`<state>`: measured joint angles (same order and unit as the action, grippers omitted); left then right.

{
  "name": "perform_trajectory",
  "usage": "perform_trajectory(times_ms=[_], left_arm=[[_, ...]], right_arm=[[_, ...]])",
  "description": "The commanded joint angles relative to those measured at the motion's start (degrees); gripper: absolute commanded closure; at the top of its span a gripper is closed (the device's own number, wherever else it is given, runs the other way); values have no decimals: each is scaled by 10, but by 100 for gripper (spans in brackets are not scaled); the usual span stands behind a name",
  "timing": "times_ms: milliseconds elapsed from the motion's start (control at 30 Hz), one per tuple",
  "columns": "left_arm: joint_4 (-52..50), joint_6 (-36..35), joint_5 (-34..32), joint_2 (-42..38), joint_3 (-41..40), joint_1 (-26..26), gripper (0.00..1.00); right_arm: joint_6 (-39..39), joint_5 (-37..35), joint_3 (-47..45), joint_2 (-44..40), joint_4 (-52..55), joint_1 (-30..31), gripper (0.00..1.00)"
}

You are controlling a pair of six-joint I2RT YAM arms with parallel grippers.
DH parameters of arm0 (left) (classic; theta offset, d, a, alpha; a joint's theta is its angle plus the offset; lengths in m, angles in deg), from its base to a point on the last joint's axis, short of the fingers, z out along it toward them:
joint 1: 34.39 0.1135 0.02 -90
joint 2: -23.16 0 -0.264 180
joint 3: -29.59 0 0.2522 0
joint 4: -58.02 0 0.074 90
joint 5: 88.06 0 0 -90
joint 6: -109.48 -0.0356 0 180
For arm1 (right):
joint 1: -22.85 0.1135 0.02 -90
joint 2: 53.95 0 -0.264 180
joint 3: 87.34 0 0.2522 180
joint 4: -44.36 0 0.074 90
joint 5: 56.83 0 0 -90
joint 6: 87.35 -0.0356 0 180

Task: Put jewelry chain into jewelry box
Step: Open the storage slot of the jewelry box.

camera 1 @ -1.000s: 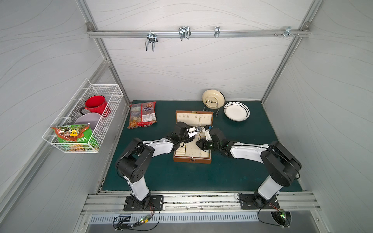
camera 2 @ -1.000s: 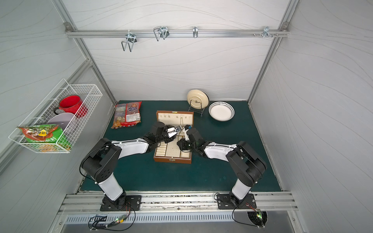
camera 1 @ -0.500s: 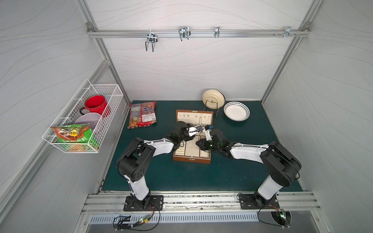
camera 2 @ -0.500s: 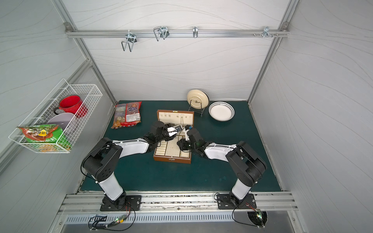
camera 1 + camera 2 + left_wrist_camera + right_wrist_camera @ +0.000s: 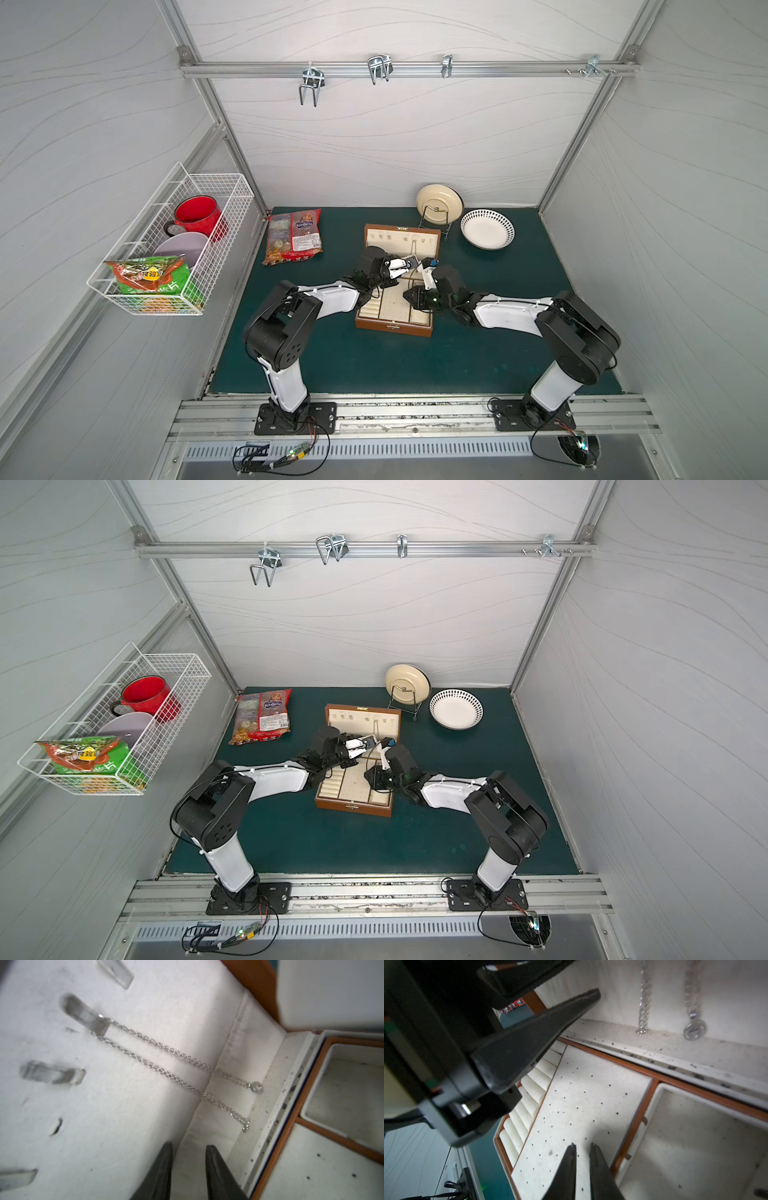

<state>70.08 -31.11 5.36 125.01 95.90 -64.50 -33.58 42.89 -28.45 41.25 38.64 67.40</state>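
- Left claw [image 5: 189,1153]: jaws stand a little apart with bare lining between them, pinching nothing. It hangs close in front of the open lid [image 5: 145,1012], its tips off to one side of the chain.
- Right claw [image 5: 582,1152]: jaws stand a narrow slit apart, empty, over the dotted middle panel [image 5: 587,1093] of the tray, near the deep compartment [image 5: 695,1147].
- Chain [image 5: 166,1057]: draped over one clear hook [image 5: 87,1016] in the lid, so both strands hang straight down the lining; the ring clasp [image 5: 257,1087] and the other loose end rest at the ledge where lid meets tray.
- The hook carries the chain's weight, which is likely why neither claw grips it; judged from this, the chain is already placed in the box [image 5: 392,326].
- Around: the ring rolls [image 5: 529,1088] sit beside the dotted panel, and the left claw's fingers cross the right wrist view, so the two claws crowd each other over the tray.
- Farther out, in both top views: a snack bag [image 5: 294,237], a plate on a stand [image 5: 439,203], a dotted bowl [image 5: 487,228], all well apart from the box.
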Motion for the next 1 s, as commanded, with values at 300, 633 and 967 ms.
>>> perform_trajectory(times_ms=[300,633,967], left_arm=[[-42,15,3,17,4,5,76],[-34,15,-15,21,21,3,100],[9,15,-33,-12,6,-9,100]], right_arm=[[-3,9,-17,16,51,0,81],[-6,8,-16,17,51,-1,81],[-2,10,-7,11,57,-5,81]])
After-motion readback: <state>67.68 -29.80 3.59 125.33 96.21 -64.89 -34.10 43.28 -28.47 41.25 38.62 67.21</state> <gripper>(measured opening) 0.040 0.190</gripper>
